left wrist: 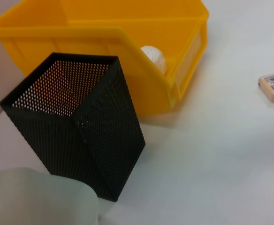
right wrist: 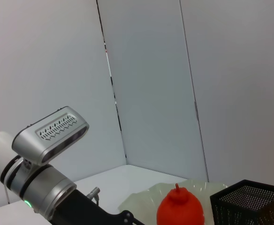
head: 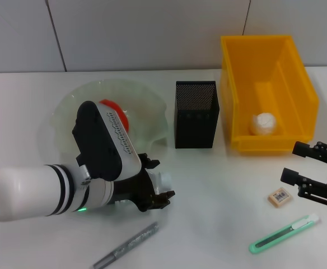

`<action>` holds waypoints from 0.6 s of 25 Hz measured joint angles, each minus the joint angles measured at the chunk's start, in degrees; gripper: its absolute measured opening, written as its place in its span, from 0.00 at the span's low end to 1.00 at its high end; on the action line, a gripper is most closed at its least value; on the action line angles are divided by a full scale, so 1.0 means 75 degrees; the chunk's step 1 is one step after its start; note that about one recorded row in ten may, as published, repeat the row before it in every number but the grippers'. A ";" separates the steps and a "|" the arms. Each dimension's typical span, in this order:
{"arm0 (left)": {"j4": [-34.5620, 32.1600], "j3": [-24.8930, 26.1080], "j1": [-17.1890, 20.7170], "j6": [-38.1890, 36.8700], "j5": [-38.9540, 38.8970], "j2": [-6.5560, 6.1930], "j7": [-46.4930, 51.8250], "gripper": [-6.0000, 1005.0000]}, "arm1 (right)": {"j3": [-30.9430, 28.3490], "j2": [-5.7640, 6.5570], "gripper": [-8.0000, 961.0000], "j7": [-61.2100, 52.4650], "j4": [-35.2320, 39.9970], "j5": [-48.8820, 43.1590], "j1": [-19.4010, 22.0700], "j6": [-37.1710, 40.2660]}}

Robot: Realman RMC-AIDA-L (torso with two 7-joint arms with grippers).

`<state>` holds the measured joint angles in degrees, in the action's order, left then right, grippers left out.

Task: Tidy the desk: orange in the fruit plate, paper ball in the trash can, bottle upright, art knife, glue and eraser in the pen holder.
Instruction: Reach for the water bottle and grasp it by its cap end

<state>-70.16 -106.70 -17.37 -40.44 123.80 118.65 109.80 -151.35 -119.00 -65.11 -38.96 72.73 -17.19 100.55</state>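
My left gripper (head: 159, 182) is low over the table in front of the plate, with its fingers closed around a pale whitish bottle (head: 164, 180). The arm hides most of the bottle. The orange (head: 117, 113) lies in the pale green fruit plate (head: 149, 103). The paper ball (head: 264, 123) lies in the yellow bin (head: 300, 84). The black mesh pen holder (head: 196, 114) stands between them. My right gripper (head: 299, 163) is open just above the eraser (head: 279, 196). The green art knife (head: 284, 233) and the grey glue stick (head: 127, 245) lie near the front edge.
The left wrist view shows the pen holder (left wrist: 80, 122) close by, the bin (left wrist: 127, 28) with the paper ball (left wrist: 154, 57) behind it, and the eraser (left wrist: 273, 86) farther off. A white wall runs behind the table.
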 joint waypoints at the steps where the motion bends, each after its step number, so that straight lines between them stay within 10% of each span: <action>1: -0.0037 0.0000 0.0027 0.0022 0.0000 0.0000 -0.0032 0.72 | 0.0000 0.0000 0.74 0.0000 0.0001 -0.0002 -0.0002 0.0000; 15: -0.0148 -0.0109 0.0121 0.0078 0.0034 0.0003 -0.0183 0.72 | 0.0007 0.0000 0.74 -0.0003 0.0004 0.0011 -0.0006 0.0000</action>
<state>-71.27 -107.52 -16.46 -39.86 124.05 118.67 108.42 -151.30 -119.00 -65.13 -38.93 72.81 -17.23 100.55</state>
